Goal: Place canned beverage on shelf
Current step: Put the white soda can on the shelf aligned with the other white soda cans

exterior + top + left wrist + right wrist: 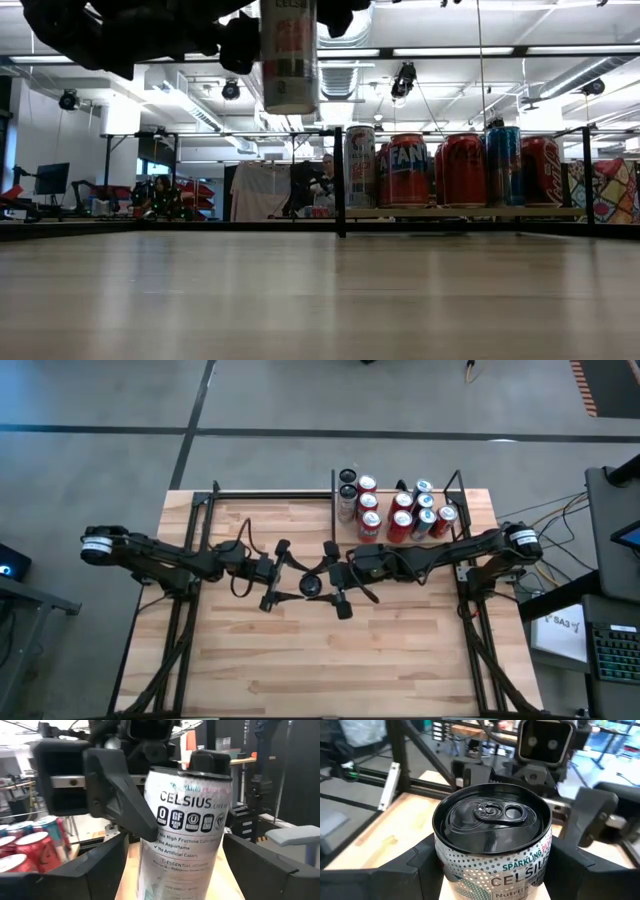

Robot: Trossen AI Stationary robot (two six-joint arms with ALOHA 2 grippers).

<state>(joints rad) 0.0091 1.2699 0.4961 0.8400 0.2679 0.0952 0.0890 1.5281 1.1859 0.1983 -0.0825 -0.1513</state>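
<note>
The left gripper (290,578) sits just at nine o'clock of the table's centre. Its fingers stand clear of the can on both sides, so it looks released. The white-and-silver printed Celsius drink can (313,588) hangs upright in the air over the centre of the butcher-block tabletop (300,670). The right gripper (335,580), at its three o'clock side, is clamped on the can's body.

The light-wood shelf with black rods (450,212) lies toward one o'clock and already holds a row of red, blue and silver cans (400,510). The lift seems done; the carry over and the set-down remain.

Only the low view shows the can's height above the table. Only the right wrist view shows its unopened top.
</note>
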